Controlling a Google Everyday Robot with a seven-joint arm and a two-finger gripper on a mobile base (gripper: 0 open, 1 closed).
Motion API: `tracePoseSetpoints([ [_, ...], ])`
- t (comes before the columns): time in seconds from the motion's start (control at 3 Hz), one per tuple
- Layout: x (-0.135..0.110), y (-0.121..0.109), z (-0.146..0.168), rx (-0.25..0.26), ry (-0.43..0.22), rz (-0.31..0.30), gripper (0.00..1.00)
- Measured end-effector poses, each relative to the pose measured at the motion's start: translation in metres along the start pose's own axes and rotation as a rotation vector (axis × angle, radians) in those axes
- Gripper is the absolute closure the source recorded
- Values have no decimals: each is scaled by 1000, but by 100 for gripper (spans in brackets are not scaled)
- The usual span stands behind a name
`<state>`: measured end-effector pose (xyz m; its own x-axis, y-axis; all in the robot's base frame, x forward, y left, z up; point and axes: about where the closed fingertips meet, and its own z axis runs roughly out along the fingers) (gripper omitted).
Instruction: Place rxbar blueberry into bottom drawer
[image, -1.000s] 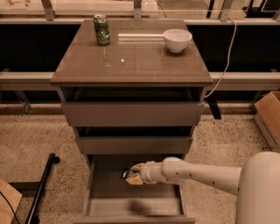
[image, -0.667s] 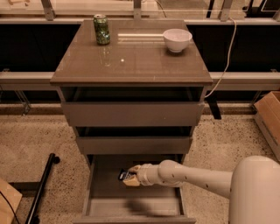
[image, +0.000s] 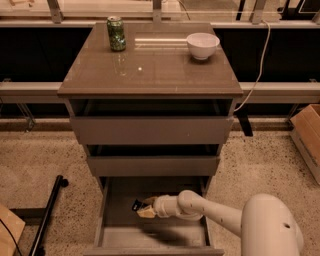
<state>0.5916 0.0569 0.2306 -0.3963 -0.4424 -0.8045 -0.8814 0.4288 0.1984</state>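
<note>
The bottom drawer (image: 117, 235) is pulled out, the lowest of three in a grey-brown cabinet. My white arm reaches from the lower right into it. My gripper (image: 143, 207) hangs over the drawer's left half, above its grey floor. A small dark bar, the rxbar blueberry (image: 137, 204), shows at the gripper's tip, between the tan fingertips (image: 146, 212). Most of the bar is hidden by the gripper.
A green can (image: 116, 33) and a white bowl (image: 202, 45) stand on the cabinet top (image: 150, 70). The two upper drawers stand slightly open. A cardboard box (image: 307, 135) is at the right, a black stand leg (image: 47, 215) at the lower left on the speckled floor.
My gripper has moved a little to the left and lower inside the bottom drawer, still carrying the dark bar.
</note>
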Motion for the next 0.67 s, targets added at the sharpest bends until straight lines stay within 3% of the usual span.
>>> tracePoseSetpoints([
  [0.33, 12, -26, 2, 41, 16, 2, 100],
  [0.67, 17, -9, 19, 26, 57, -43, 100],
])
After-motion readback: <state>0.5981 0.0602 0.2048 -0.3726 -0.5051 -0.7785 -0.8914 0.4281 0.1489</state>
